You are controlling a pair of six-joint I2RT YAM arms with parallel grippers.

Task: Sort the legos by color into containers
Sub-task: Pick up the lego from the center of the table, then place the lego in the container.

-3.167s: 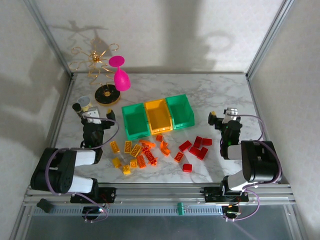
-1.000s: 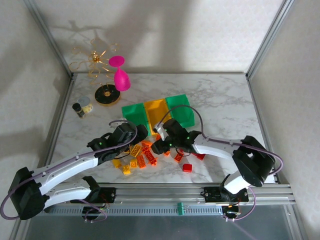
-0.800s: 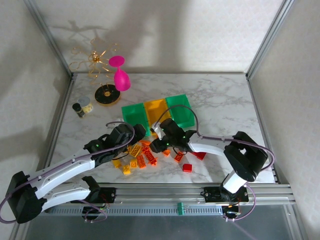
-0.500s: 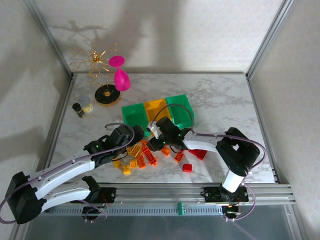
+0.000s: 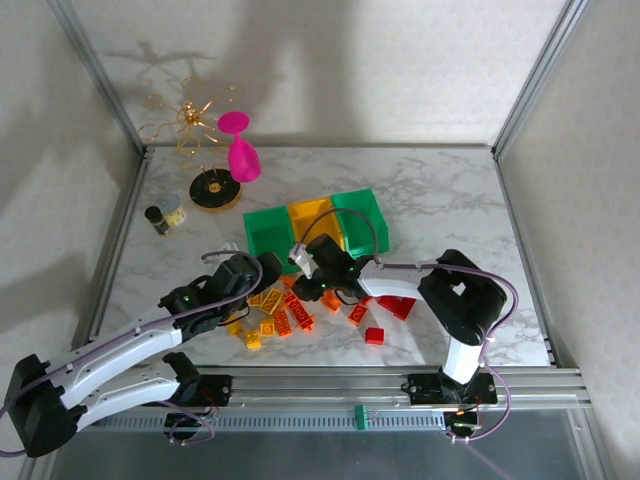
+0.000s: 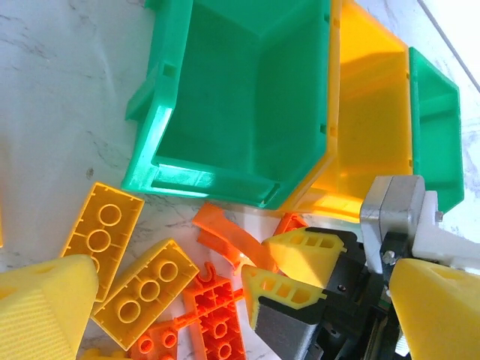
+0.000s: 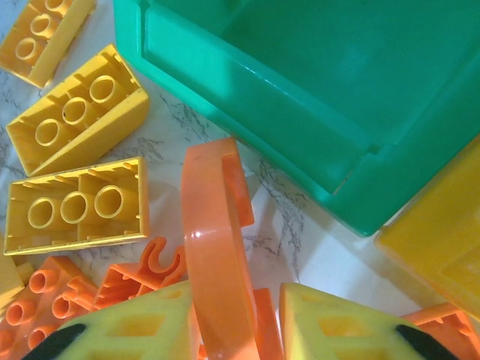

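Just past the aluminium rail (image 5: 330,375) at the near edge of the desk (image 5: 450,200), a thin strip of bare marble runs below the bricks. The widest open marble lies toward the right edge and the far right corner. The left arm (image 5: 120,350) reaches low from the near left corner toward the middle. The right arm (image 5: 465,300) rises from its base, folds at the elbow and runs left, so both hands meet over the pile in front of the bins.

A lone red brick (image 5: 374,335) lies nearest the rail, with more red bricks (image 5: 398,306) just on the near side of the right forearm. Left of them, orange bricks (image 5: 290,318) and yellow bricks (image 5: 266,300) lie mixed, some touching.

The left hand (image 5: 258,277) hovers above the yellow bricks, released, its foam pads (image 6: 45,300) wide apart. The right hand (image 7: 240,319) is closing on an orange arch piece (image 7: 214,247), which stands on edge between its ribbed yellow fingers (image 7: 150,322). I cannot tell whether the arch is clear of the desk. It sits just in front of the near corner of the left green bin (image 6: 247,97).

Beyond, the three bins stand side by side with walls touching: left green bin, yellow-orange bin (image 5: 314,222), right green bin (image 5: 364,214).

Near the left edge stands a small glass jar (image 5: 160,216). Toward the far left corner are a black-and-gold disc (image 5: 215,188), a pink wine glass (image 5: 240,152) and a gold wire stand (image 5: 185,120).
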